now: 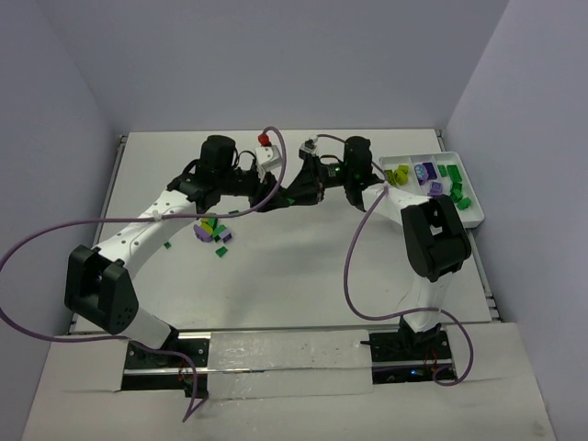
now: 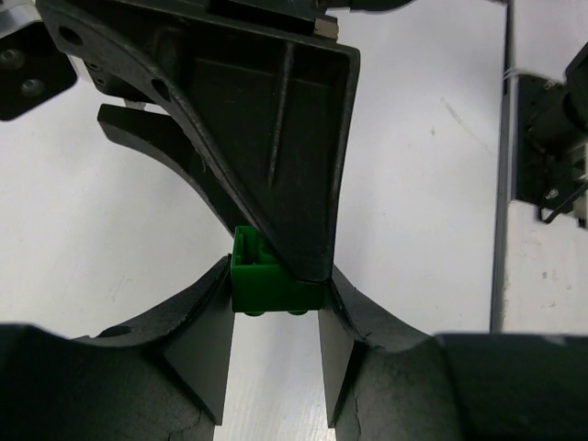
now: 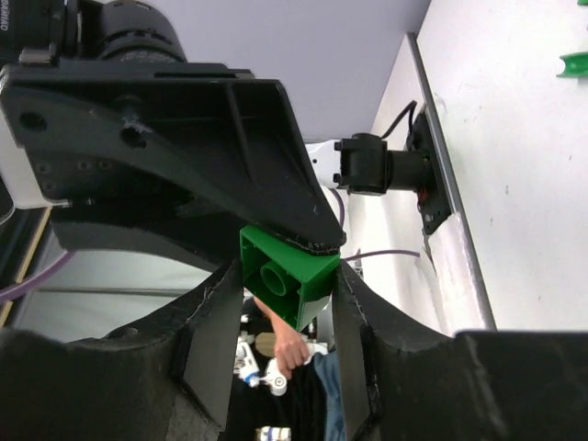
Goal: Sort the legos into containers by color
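Observation:
A green lego (image 2: 271,285) hangs above the middle of the table, where both grippers meet tip to tip. My left gripper (image 2: 274,308) is shut on its sides, and the right arm's black finger (image 2: 276,138) presses on it from above. In the right wrist view the same lego (image 3: 289,271) sits between the pads of my right gripper (image 3: 287,294), which touch it on both sides. From the top view, the left gripper (image 1: 292,195) and right gripper (image 1: 317,179) hide the brick. The white containers (image 1: 464,216) at the right hold yellow-green (image 1: 397,175), purple (image 1: 424,172) and green legos (image 1: 455,188).
A small pile of loose legos (image 1: 211,230), purple, yellow-green and green, lies on the table under the left arm. A red-topped fixture (image 1: 266,139) sits on the left arm's wrist. Purple cables loop off both arms. Several green pieces lie on the table.

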`<state>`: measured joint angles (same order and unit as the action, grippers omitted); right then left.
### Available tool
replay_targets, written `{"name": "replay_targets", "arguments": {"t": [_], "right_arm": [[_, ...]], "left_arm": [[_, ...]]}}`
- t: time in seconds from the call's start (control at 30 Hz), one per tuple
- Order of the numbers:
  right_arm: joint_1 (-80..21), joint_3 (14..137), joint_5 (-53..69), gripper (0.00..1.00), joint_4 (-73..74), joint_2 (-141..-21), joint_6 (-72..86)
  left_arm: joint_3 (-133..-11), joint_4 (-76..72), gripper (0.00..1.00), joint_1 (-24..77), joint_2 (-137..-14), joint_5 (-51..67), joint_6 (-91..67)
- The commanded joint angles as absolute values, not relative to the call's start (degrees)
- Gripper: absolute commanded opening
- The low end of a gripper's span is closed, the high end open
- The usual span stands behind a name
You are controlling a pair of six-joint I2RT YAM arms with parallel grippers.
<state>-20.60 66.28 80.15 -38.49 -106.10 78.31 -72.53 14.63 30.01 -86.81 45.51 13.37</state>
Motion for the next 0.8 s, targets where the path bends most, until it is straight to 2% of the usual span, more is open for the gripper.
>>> {"name": "replay_targets", "arguments": {"t": [0.0, 0.07, 0.13, 0.2, 0.23, 0.27, 0.3, 0.37, 0.4, 0.43, 0.47, 0.63, 0.7, 0.77], "right_arm": [[-21.6, 69.8, 79.8, 0.35, -28.3, -104.5, 68.4], [-21.6, 70.5, 79.5, 0.22, -24.7, -104.4, 65.4], [-21.5, 70.6, 79.5, 0.14, -23.4, -104.2, 64.4], [-21.3, 70.4, 79.6, 0.00, -22.1, -104.0, 63.1], [-21.1, 70.4, 79.6, 0.00, -21.4, -103.9, 63.1], [-20.4, 70.5, 79.5, 0.00, -20.5, -103.5, 61.6], [-20.4, 70.5, 79.5, 0.00, -19.2, -103.4, 60.3], [-18.8, 71.4, 78.9, 0.00, -12.4, -102.8, 54.5], [-18.2, 72.0, 78.7, 0.00, -9.1, -102.5, 51.4], [-17.5, 72.8, 78.3, 0.00, -5.5, -102.1, 48.4], [-15.8, 74.1, 77.2, 0.00, 1.0, -101.8, 45.3], [-8.1, 77.8, 72.5, 0.00, 19.7, -100.2, 26.8], [-4.7, 84.4, 64.1, 0.00, 36.6, -101.1, 11.1], [-3.3, 90.6, 57.4, 0.00, 48.4, -102.0, 1.7]], "left_arm": [[-75.3, 16.4, 0.00, 31.6, -86.9, 42.5, 16.8], [-75.5, 17.0, 0.01, 32.2, -87.1, 40.6, 17.6], [-75.6, 17.4, 0.06, 32.5, -87.2, 39.1, 17.9], [-75.9, 18.0, 0.21, 32.8, -87.4, 37.0, 18.1], [-76.3, 18.6, 0.26, 32.7, -87.4, 36.1, 18.2], [-77.2, 21.1, 0.36, 32.6, -87.6, 35.1, 19.2], [-77.3, 21.2, 0.36, 32.6, -87.6, 34.6, 19.2], [-77.5, 23.4, 0.63, 32.4, -87.2, 33.6, 19.5], [-77.2, 23.8, 0.73, 31.8, -86.1, 33.9, 19.9], [-76.7, 24.1, 0.92, 31.3, -85.4, 34.3, 20.1], [-76.6, 24.9, 0.99, 30.6, -84.8, 34.6, 19.9], [-77.3, 27.2, 0.99, 23.5, -82.1, 37.5, 15.9], [-77.3, 27.2, 0.99, 22.9, -81.9, 34.0, 14.6], [-77.2, 27.1, 0.99, 22.9, -82.2, 30.0, 12.9]]}}
